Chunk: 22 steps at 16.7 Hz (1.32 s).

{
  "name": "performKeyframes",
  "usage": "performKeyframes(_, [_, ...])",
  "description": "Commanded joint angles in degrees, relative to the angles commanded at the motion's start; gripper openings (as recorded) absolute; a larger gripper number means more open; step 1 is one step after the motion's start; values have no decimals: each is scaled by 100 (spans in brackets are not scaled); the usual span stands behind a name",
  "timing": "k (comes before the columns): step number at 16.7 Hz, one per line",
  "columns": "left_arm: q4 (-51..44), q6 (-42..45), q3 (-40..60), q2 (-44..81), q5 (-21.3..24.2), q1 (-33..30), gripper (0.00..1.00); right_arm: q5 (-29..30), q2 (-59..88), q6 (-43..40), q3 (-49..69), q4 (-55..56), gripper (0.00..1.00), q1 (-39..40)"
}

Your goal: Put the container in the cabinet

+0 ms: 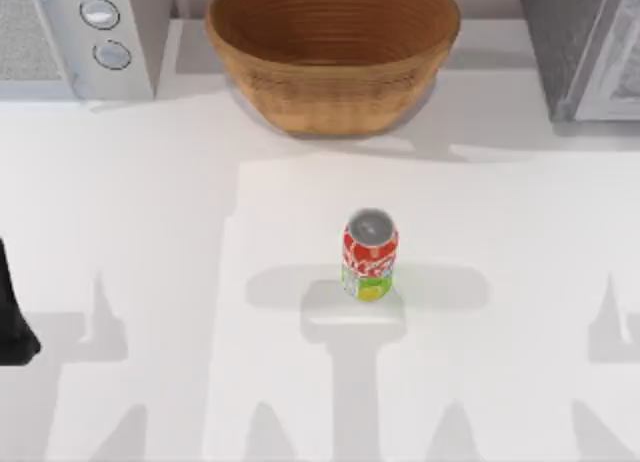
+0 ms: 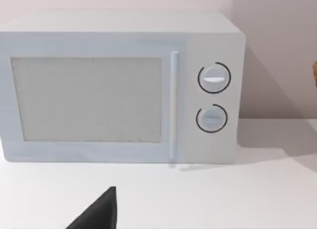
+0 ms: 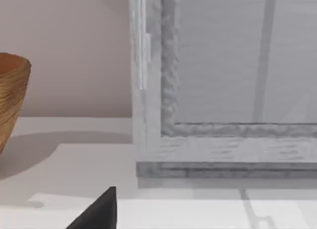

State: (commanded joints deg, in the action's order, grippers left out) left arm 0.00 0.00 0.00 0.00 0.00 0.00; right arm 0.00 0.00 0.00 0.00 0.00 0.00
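Standing upright mid-table, the container (image 1: 370, 255) is untouched; both tools' spread cannot be told.

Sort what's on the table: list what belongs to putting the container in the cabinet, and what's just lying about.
For the job:
- container, upright at mid-table
- cabinet, back right corner

Lying about:
- woven basket bowl, back centre
- microwave, back left corner

The left arm (image 1: 14, 317) appears as a plain matte black shape with a rounded lower corner, set well to the left of the can (image 1: 369, 254). In each wrist view a single black finger (image 2: 99, 211) shows as a smooth pointed wedge, flat on one side and sloped on the other (image 3: 99, 211). No cables, screws or markings can be made out.
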Motion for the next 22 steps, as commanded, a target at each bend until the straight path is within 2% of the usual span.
performKeyframes(4, [0,0,0,0,0,0,100,64,111,31,49,109,100,90])
performKeyframes(8, [0,0,0,0,0,0,100,548,1048,271,348,824,100,704])
performKeyframes(22, [0,0,0,0,0,0,100,3876,7599,1135,1776,4822,100,3980])
